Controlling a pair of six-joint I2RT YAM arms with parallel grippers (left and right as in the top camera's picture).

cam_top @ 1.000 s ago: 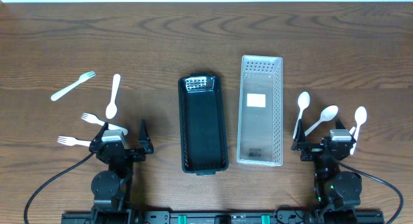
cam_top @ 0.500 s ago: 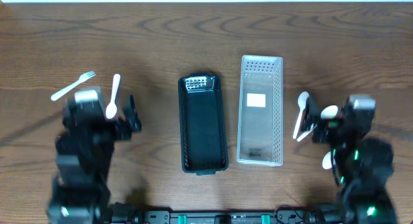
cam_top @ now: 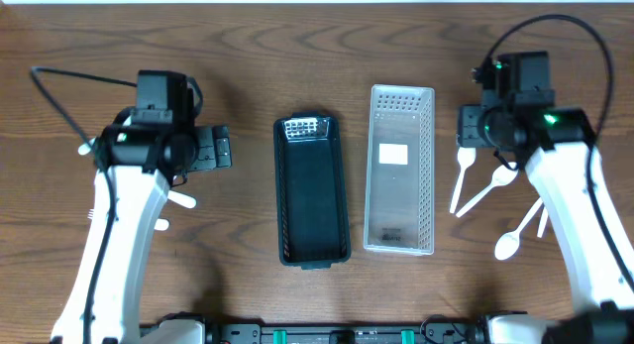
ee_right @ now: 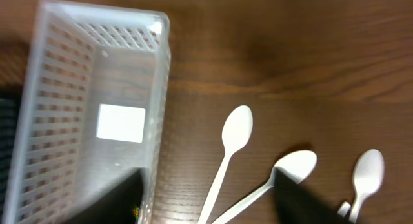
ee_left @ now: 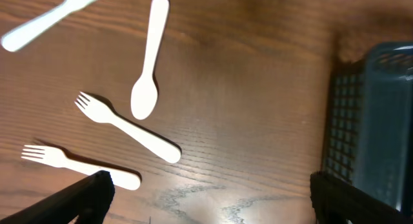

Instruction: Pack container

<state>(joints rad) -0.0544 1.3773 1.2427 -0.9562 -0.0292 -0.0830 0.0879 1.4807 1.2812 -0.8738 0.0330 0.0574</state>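
The white bin (cam_top: 400, 200) and the black bin (cam_top: 312, 205) are sitting side by side at the middle of the desk (cam_top: 317, 47). Their long sides are running parallel and just apart, black on the left, and both are looking empty (the white one is showing only a label (ee_right: 120, 122) on its floor).

The left pincer (cam_top: 218, 148) is hovering released, jaws spread wide and holding nothing, between the black bin and the cutlery on that side. The right pincer (cam_top: 466, 126) is hanging likewise released and empty, just beside the white bin's outer wall and near the spoons' bowls.

Four spoons (ee_right: 224, 166) are lying flat on the wood to the right of the white bin, two with their handle ends close together. On the other side, three forks (ee_left: 126, 128) and the left spoon (ee_left: 150, 56) are lying scattered, well apart from the black bin.

The cutlery is looking like thin white plastic, so I am judging it light, stiff and smooth. It is likely to be skidding on the wood or flipping if pinched at the bowl or tines. The middle of a handle is offering the best hold, with the jaws closing across its narrow width. The bins are probably light too, so a bump may be shifting them.
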